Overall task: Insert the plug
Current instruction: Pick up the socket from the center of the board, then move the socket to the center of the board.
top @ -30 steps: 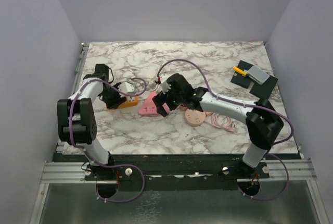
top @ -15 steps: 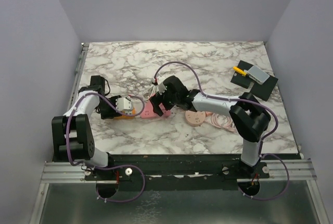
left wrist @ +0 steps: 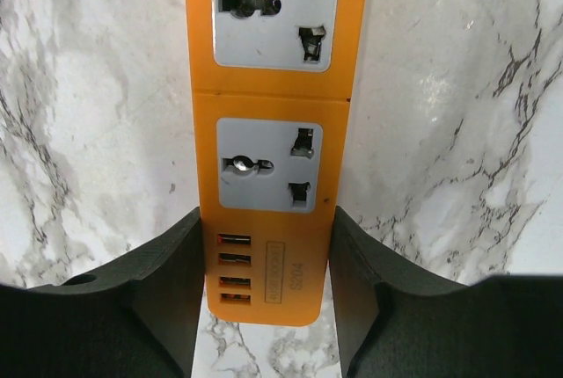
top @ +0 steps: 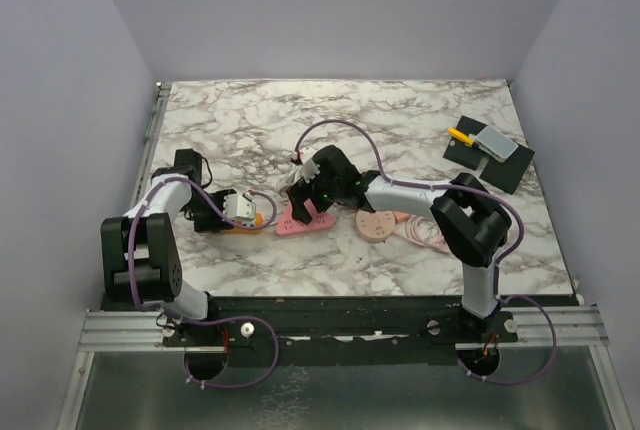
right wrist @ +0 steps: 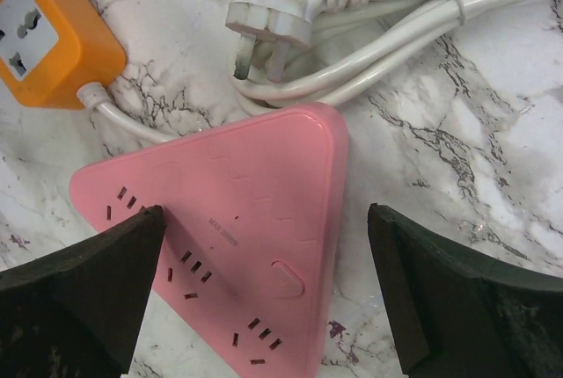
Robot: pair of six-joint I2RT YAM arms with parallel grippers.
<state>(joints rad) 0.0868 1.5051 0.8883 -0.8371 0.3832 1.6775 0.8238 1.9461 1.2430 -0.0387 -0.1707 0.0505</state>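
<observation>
Right arm point(top: 415, 193) folded inward, right gripper point(right wrist: 264, 228) spread over pink strip point(right wrist: 251, 176) | left gripper point(left wrist: 266, 255) pinches orange strip point(left wrist: 268, 97), top cropped

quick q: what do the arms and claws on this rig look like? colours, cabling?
The left arm and right arm both have chunky black joint housings with white links between. A purple cable loops along each from the base. The left claw and right claw have matte black, blunt, wedge-shaped fingers. No markings visible.
</observation>
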